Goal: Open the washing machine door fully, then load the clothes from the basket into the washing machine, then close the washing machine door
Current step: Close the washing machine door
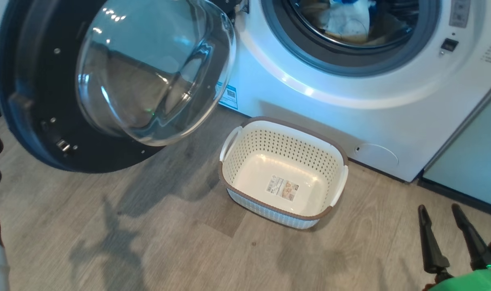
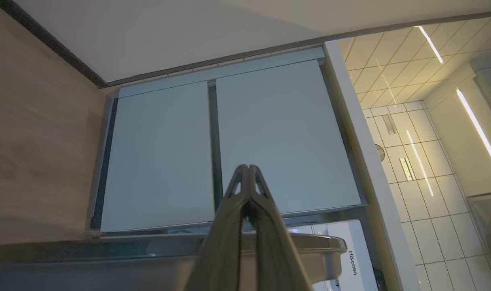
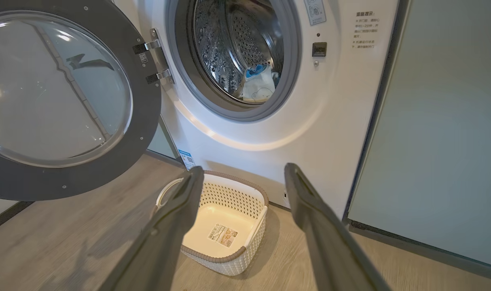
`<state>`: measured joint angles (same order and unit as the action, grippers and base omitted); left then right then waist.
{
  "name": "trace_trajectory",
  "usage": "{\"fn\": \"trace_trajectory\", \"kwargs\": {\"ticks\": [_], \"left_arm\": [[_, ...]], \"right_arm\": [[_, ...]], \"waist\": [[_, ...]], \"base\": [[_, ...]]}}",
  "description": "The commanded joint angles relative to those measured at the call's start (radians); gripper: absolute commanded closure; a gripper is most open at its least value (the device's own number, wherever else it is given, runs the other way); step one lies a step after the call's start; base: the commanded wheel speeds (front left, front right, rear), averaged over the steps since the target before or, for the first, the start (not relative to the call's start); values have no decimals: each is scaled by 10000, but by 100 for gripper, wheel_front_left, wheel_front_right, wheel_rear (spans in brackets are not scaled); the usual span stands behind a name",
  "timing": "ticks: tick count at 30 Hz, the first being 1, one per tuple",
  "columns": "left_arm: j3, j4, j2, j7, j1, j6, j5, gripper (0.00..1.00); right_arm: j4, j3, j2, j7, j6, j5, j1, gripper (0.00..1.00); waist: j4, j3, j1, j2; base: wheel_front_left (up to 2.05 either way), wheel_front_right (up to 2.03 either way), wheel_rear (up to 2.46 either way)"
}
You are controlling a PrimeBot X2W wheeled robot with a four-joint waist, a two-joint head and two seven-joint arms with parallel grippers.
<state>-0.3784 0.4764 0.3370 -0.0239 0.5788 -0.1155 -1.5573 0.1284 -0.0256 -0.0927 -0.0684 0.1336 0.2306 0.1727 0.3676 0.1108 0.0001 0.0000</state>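
**Washing machine door: shut it to finish**

Large round door w/ glossy black ring & bulging clear glass bowl hangs wide open, left of the big white front-loading washing machine, metal hinge beside the grey rubber gasket. Small cream-white perforated plastic basket sits on the wood-look floor just in front of the washer, empty. Pale cream & blue clothes lie inside the steel drum. So loading looks done; closing is prob. the step in hand.

L gripper: fingers pressed together, nothing btwn them, facing pale green cabinets. R gripper: spread wide, empty, low, well apart from basket.

To do it well:
- Push w/ L fingers on the black ring near the free edge, not the glass.
- Follow the door's arc.
- Check no cloth overhangs the gasket.
- Press till it latches.
- Keep R arm out of the swing path.
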Motion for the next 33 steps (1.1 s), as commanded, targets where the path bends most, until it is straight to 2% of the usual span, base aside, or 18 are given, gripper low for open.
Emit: {"fn": "trace_trajectory", "kwargs": {"ticks": [1,6,11,33], "left_arm": [[-305,-54,688,-116,503,-90,-42,100],[-392,856,728,-285,839,-133,-276,100],[-280,1131,719,-541,925,-146,-304,100],[394,304,379,-2187,237,-151,-334,100]], "right_arm": [[440,-162,-252,57,-29,84,-541,0],[580,-130,-363,184,-29,120,-580,0],[645,-97,-397,231,-29,143,-578,0],[608,-144,-303,280,-29,194,-700,0]], "waist": [[-74,80,-1,0],[-198,187,-1,0],[-237,239,-1,0],[-122,255,-1,0]], "base": [[0,0,0],[0,0,0],[0,0,0],[0,0,0]]}}
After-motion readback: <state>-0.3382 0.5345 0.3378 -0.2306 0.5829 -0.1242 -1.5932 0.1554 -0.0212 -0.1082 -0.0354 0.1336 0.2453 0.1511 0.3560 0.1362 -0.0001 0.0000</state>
